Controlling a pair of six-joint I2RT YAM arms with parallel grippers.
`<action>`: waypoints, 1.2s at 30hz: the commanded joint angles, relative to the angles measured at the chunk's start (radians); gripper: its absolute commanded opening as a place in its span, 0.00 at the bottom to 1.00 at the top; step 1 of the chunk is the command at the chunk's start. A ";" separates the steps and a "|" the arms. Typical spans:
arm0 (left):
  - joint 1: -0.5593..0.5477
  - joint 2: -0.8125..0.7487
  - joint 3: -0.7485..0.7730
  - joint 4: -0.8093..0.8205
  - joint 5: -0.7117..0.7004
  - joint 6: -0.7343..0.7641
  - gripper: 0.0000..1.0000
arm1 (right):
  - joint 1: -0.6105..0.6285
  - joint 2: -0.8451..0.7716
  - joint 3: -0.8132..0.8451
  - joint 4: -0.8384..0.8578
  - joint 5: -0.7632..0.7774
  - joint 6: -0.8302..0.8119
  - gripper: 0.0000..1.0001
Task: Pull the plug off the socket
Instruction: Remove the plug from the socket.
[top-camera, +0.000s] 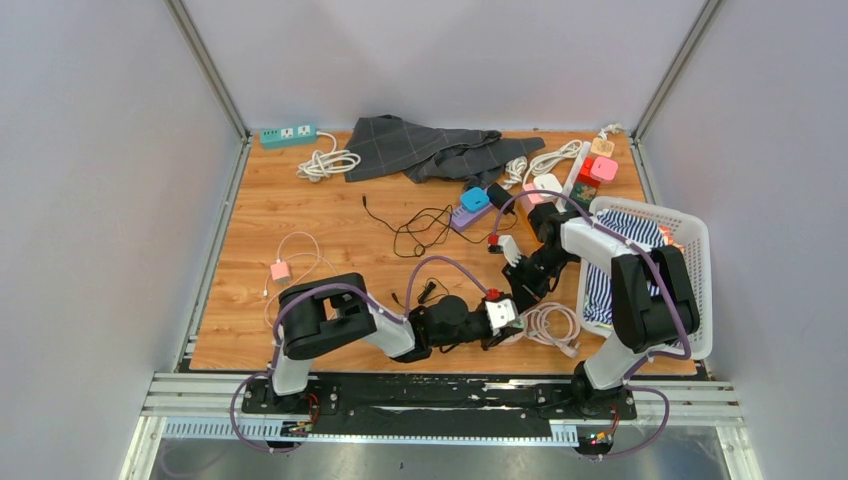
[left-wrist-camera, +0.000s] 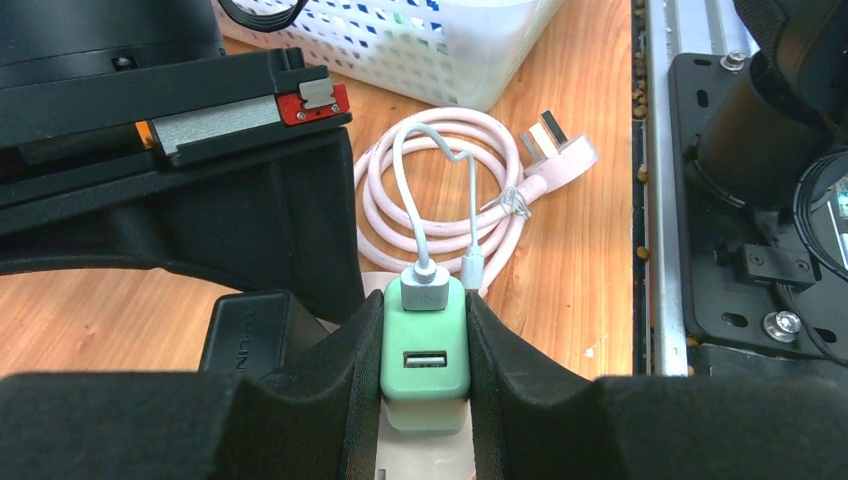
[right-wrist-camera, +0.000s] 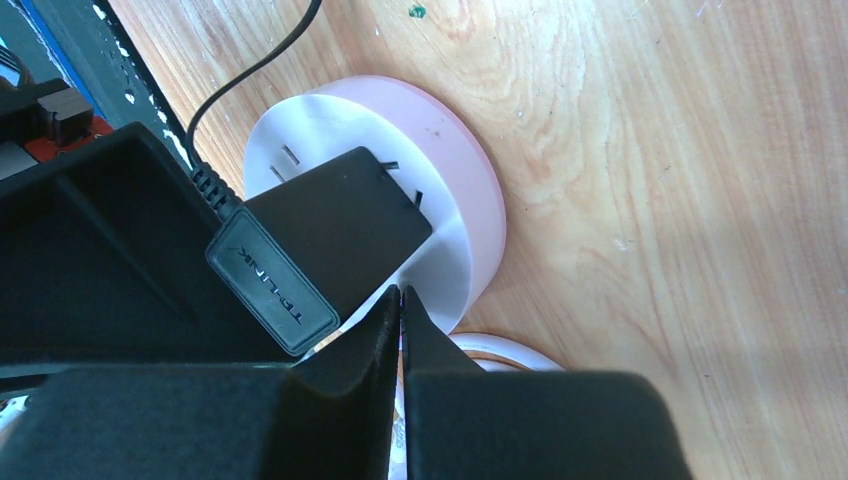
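Left wrist – green plug sits btwn left gripper fingers, touching both.

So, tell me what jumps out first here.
A green charger, white cable plugged in, sits clamped between the left fingers near the table's front edge. The right fingers, shut and empty, sit beside a black adapter plugged into a round pink socket.

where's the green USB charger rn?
Left wrist view, centre: the mint-green plastic USB charger block sits clamped in the left claw, black plastic adapter beside it, coiled pink cable beyond.
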 joint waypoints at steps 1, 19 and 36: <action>0.002 0.013 0.007 -0.160 -0.078 0.071 0.00 | 0.019 0.080 -0.074 0.087 0.228 -0.047 0.06; 0.036 0.009 -0.003 -0.158 -0.084 -0.011 0.00 | 0.019 0.087 -0.078 0.089 0.238 -0.048 0.06; 0.071 0.011 -0.076 0.007 -0.050 -0.062 0.00 | 0.018 0.087 -0.078 0.089 0.241 -0.048 0.06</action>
